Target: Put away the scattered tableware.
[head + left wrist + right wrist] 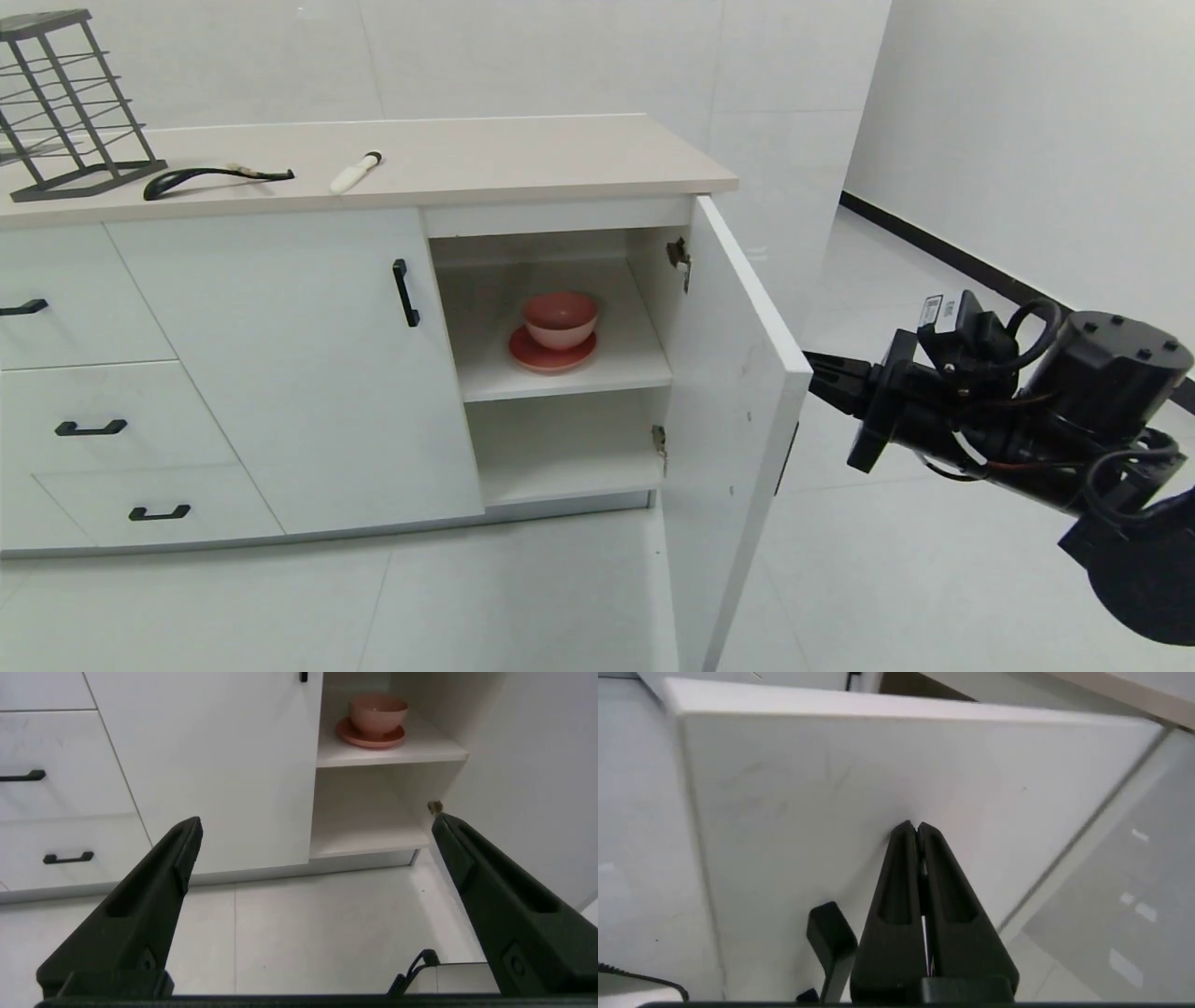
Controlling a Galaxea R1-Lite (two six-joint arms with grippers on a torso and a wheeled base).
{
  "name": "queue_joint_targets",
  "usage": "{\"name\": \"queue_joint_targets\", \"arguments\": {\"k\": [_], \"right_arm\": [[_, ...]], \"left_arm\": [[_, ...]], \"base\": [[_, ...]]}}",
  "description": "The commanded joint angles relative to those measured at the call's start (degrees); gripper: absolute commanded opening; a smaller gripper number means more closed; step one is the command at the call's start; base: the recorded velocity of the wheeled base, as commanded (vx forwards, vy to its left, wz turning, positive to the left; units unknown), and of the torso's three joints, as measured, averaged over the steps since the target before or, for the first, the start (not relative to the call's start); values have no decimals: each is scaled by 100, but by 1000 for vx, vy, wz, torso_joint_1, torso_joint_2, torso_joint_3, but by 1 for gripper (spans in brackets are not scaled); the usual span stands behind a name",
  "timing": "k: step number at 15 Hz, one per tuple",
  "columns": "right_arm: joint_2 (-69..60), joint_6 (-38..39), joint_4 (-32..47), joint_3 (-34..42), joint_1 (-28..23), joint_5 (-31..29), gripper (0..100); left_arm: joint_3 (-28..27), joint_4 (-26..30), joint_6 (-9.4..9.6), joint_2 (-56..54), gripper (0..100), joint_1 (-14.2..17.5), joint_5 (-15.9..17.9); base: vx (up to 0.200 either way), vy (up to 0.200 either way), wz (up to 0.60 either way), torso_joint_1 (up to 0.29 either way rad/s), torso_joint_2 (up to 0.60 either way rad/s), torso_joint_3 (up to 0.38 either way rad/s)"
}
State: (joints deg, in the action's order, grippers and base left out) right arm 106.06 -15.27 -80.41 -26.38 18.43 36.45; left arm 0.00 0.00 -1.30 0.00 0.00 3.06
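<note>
Item, left gripper: jaws spread wide, nothing between them. It is held low before the cabinet front, over the pale floor.

Item, wire rack: dark metal, upright, at the far left of the counter.

Item, black ladle: lying flat on the counter just beside the rack's base.

Item, white-handled utensil: lying flat on the counter near the ladle, apart from it, dark tip pointing toward the wall.

Item, drawers: three white fronts under the counter's left part, each with a black pull, all closed.

Item, closed door: white, with a vertical black pull at its right edge.

Item, upper shelf: inside the open compartment to the right of the closed door.

Item, red plate: resting on the upper shelf, toward the middle.

Item, pink bowl: upright, sitting on the red plate.

Item, open door: white, swung outward from hinges on the compartment's right side. A black handle sits on its outer face.

Item, right gripper: fingers pressed together with nothing held, tips touching the outer face of the open door, just beside the black handle.
</note>
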Motion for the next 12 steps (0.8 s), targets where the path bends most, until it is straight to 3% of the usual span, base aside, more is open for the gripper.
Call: {"name": "queue_joint_targets", "arguments": {"k": [1,12], "right_arm": [[99,-2,17,-174,55,-15,0],[627,7,17,-737,372,-6,0]], "left_arm": [[0,0,-1,0,100,0,2],[0,0,-1,0,100,0,2]], "base": [[0,0,0,0,0,0],[0,0,0,0,0,0]]}}
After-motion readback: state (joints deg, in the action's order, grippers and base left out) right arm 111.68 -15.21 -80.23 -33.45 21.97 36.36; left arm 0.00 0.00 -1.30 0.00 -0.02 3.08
